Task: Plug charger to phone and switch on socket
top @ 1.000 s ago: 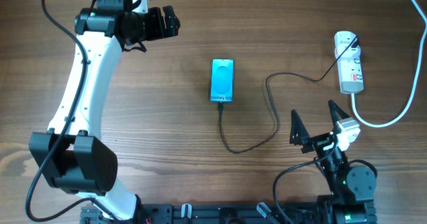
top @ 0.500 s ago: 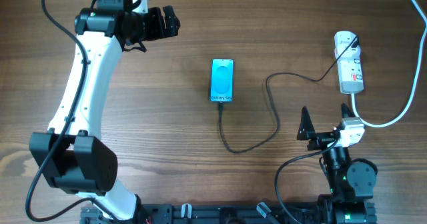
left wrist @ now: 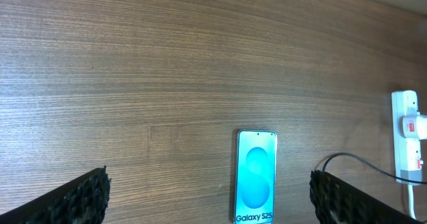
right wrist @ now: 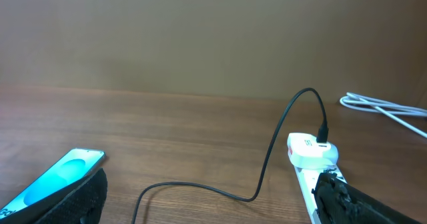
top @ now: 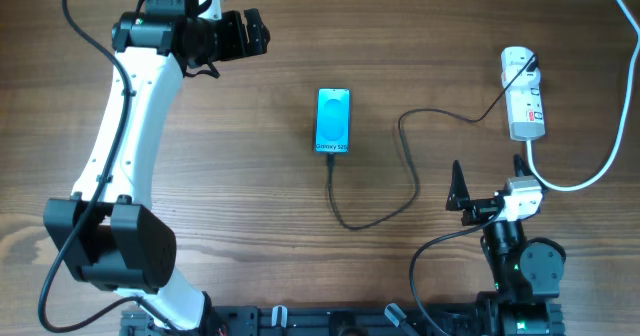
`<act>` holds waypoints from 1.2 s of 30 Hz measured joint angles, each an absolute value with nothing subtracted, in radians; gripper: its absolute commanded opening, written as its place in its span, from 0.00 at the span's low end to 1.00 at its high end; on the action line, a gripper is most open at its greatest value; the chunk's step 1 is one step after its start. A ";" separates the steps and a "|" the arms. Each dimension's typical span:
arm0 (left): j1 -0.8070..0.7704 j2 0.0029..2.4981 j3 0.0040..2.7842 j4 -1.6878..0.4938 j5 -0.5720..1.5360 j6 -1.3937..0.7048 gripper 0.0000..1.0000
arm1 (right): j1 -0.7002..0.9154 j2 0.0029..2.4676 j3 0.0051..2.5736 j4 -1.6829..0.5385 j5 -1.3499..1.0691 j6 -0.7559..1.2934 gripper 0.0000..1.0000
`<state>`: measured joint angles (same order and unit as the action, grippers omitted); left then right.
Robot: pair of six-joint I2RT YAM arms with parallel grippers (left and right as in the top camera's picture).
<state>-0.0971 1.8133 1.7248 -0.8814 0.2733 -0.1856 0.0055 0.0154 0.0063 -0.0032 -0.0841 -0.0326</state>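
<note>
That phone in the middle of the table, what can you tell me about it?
The phone is a small rectangle with rounded corners, lying flat and face up on the wooden table. Its screen glows cyan, with "Galaxy S25" printed near the lower edge. The thin black charger cable meets that lower edge; whether the plug is seated is too small to tell. Nothing else touches it.

Cyan phone [top: 333,121], black charger [top: 331,186] (white, red-marked socket [top: 524,106])

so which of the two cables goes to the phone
The thin black cable: it loops from the socket to the phone's lower edge. The thick white cord leaves the socket and runs off to the right instead.
</note>
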 measured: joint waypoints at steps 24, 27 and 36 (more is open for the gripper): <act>-0.097 1.813 1.725 -0.881 0.274 -0.186 1.00 | 0.006 0.015 0.006 -0.003 -0.084 -0.032 1.00; -0.097 1.813 1.725 -0.882 0.273 -0.186 1.00 | 0.006 0.015 0.006 -0.003 -0.084 -0.032 1.00; -0.098 1.813 1.725 -0.883 0.261 -0.186 1.00 | 0.006 0.015 0.006 -0.003 -0.084 -0.032 1.00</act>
